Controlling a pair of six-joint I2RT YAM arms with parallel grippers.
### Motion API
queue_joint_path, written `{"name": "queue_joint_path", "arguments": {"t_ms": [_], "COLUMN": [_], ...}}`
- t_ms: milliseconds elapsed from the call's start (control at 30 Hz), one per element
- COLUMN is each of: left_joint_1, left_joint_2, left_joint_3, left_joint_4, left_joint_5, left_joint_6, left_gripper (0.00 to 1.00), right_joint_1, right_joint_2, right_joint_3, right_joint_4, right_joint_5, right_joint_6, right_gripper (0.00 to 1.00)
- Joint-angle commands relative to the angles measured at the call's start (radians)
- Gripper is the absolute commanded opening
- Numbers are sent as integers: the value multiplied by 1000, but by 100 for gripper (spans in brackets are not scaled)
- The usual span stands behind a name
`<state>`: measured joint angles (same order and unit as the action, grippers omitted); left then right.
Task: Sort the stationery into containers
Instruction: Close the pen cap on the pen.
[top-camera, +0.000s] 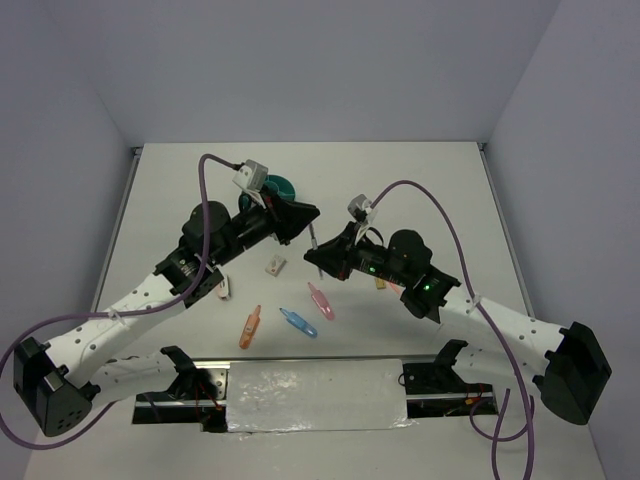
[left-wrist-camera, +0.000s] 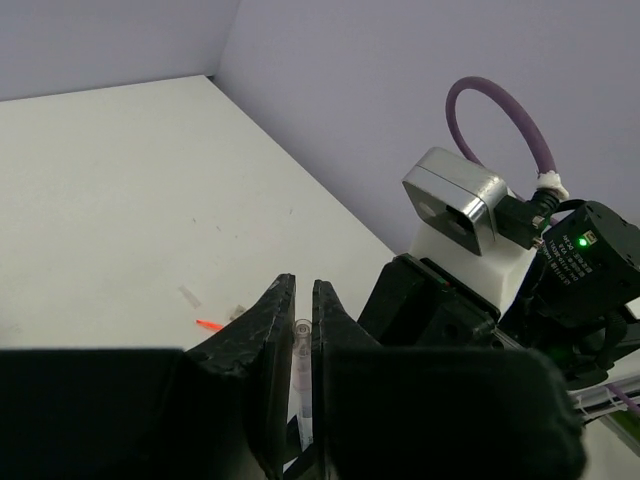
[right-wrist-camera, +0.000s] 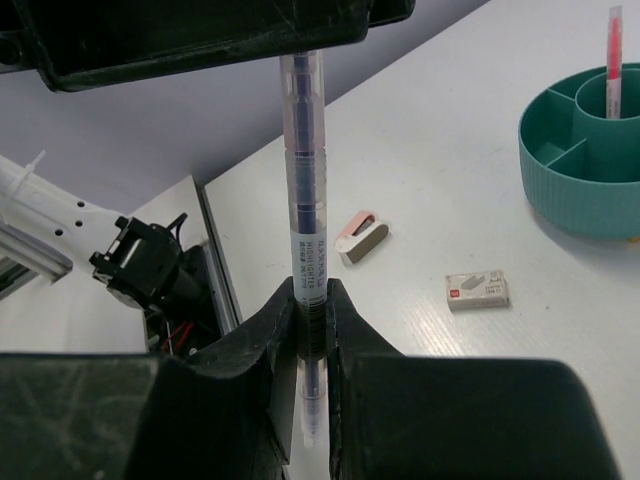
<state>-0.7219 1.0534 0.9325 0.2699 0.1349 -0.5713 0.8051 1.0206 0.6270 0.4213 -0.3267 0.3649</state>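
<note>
Clear pen (right-wrist-camera: 303, 200) printed "HIGHLIGHTER", clenched in right pincer (right-wrist-camera: 310, 296), top end at 12 o'clock grasped by left pincer (left-wrist-camera: 303, 295)

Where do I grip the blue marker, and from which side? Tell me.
Mid-barrel, straight down from above. The blue marker lies flat and slanted on the table, so close across its long axis. The orange marker and pink marker lie apart from it on either side, likely leaving room to come down.
</note>
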Motion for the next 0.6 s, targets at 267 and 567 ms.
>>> {"name": "queue_joint_path", "arguments": {"t_ms": [267, 567], "left_joint_1": [-2, -74], "left_joint_2": [10, -10], "left_joint_3": [-93, -221], "left_joint_4": [66, 91], "left_joint_5": [98, 69], "left_joint_6": [-71, -96], "left_gripper": [0, 0], "right_joint_1": [-10, -34], "right_joint_2": [1, 107], "right_joint_3": [229, 526], "right_joint_4": [-61, -130], "right_joint_5": [34, 6], "right_joint_6": [-64, -86], "right_gripper": [0, 0]}}
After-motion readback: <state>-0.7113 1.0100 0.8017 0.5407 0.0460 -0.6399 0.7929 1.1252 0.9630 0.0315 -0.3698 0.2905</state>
